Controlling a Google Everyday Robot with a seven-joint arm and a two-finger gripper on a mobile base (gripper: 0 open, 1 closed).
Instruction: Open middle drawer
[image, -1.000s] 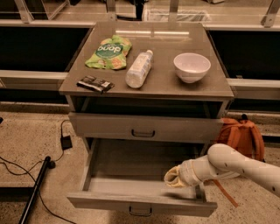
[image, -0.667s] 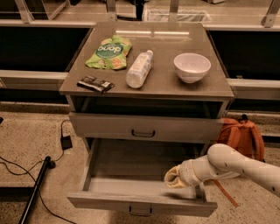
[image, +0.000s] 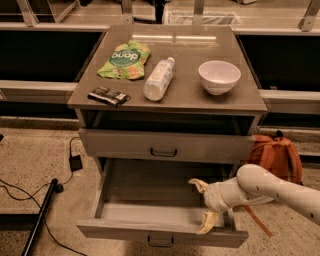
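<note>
The middle drawer (image: 150, 217) is pulled far out of the grey cabinet, and its inside looks empty. Its small dark loop handle (image: 160, 242) sits centred on the front, at the bottom edge of the view. My gripper (image: 198, 207) is inside the drawer's right front corner, at the end of the white arm (image: 270, 187) that comes in from the right. Its fingers are spread open. One fingertip (image: 206, 225) is over the top edge of the drawer's front wall, and the other points back into the drawer. The taller-fronted drawer (image: 165, 146) above stands slightly out.
On the cabinet top (image: 185, 92) lie a green snack bag (image: 125, 59), a white bottle on its side (image: 158, 78), a white bowl (image: 219, 76) and a dark bar (image: 108, 96). An orange backpack (image: 275, 157) stands right of the cabinet. Cables and a dark pole (image: 42, 212) lie on the floor at left.
</note>
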